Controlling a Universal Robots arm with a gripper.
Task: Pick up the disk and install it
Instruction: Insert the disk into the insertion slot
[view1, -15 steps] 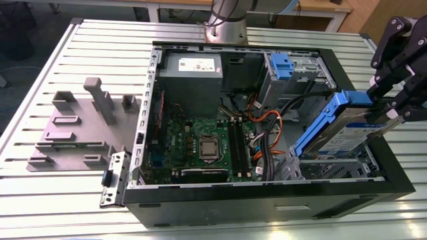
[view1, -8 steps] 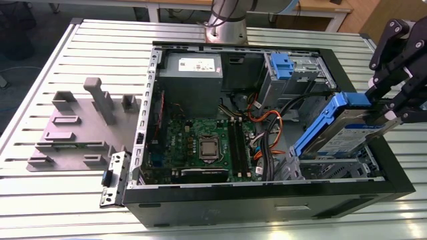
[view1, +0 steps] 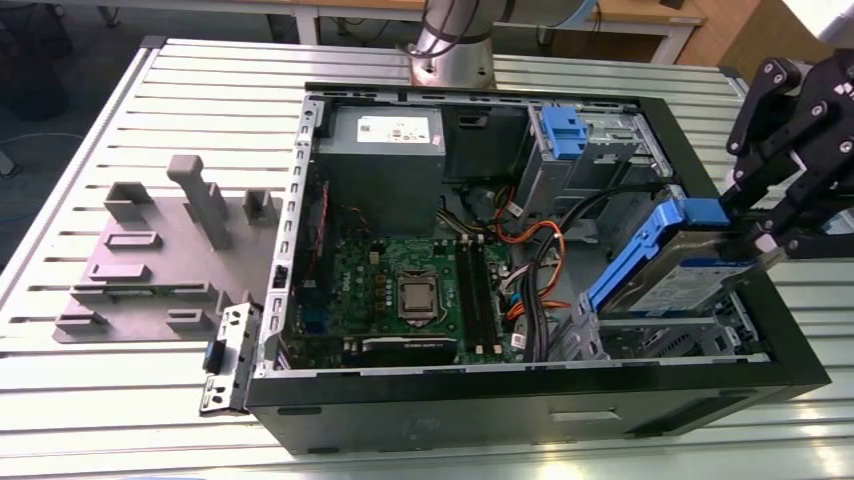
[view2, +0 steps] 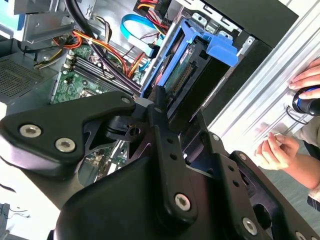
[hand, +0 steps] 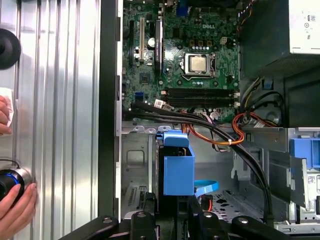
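The end effector (view1: 750, 228) is closed on the disk (view1: 683, 275) and grips it at the end where the blue carrier has its tab. In the first wrist view the black fingers (hand: 141, 223) stand on both sides of the blue carrier. The disk is held tilted, with the gripped end higher. It hangs over the metal drive bay (view1: 667, 335) in the corner of the open computer case (view1: 534, 395), at the exterior view's right. Its lower end is down between the case walls, and I cannot tell if it touches the bay. The room is narrow here: the black case edge runs close beside the disk, and a bundle of black and orange cables (view1: 534, 300) passes just beside it on the motherboard side. The disk is silver with a blue-and-white label on its face, framed in blue plastic. Farther inside lie the green motherboard (view1: 400, 290), the grey power-supply box (view1: 387, 150) and another blue tab (view1: 566, 132). The case stands on a slatted bench (view1: 120, 400), next to a grey fixture (view1: 160, 260). A person's hand (view2: 272, 150) rests on the bench outside the case.
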